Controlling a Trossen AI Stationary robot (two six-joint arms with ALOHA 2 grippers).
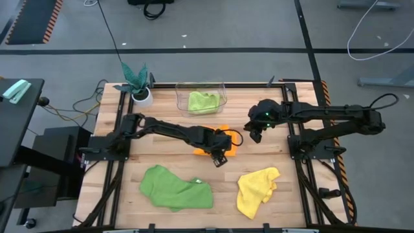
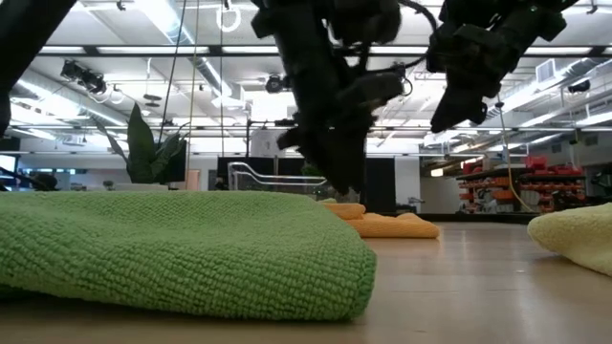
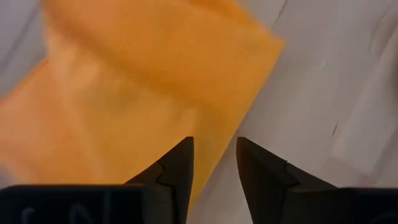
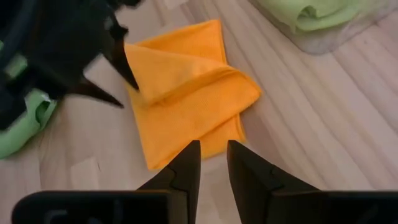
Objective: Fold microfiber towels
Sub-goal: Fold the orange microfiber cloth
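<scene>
The orange towel (image 4: 186, 93) lies folded over on the table's middle (image 1: 223, 131), its upper layer doubled toward one side. My left gripper (image 3: 214, 162) hovers open at the towel's edge, also seen in the right wrist view (image 4: 115, 81), and points steeply down. My right gripper (image 4: 214, 162) is open and raised above the table (image 1: 254, 134), to the right of the orange towel, with nothing between its fingers. A darker green towel (image 1: 174, 188) and a yellow towel (image 1: 257, 191) lie crumpled near the front edge. A light lime green towel (image 1: 202, 101) sits in the clear bin (image 1: 223, 90). My left gripper's fingertips (image 4: 127, 74) stand at the edge of the orange towel's upper layer (image 4: 146, 81), slanting down from the table's left. I cannot tell whether they touch the cloth. The towel lies flat on the table.
A potted plant (image 1: 138, 84) stands at the far left corner beside the clear bin. Bare wood shows between the orange towel and the two towels at the front, and to the right of the yellow towel.
</scene>
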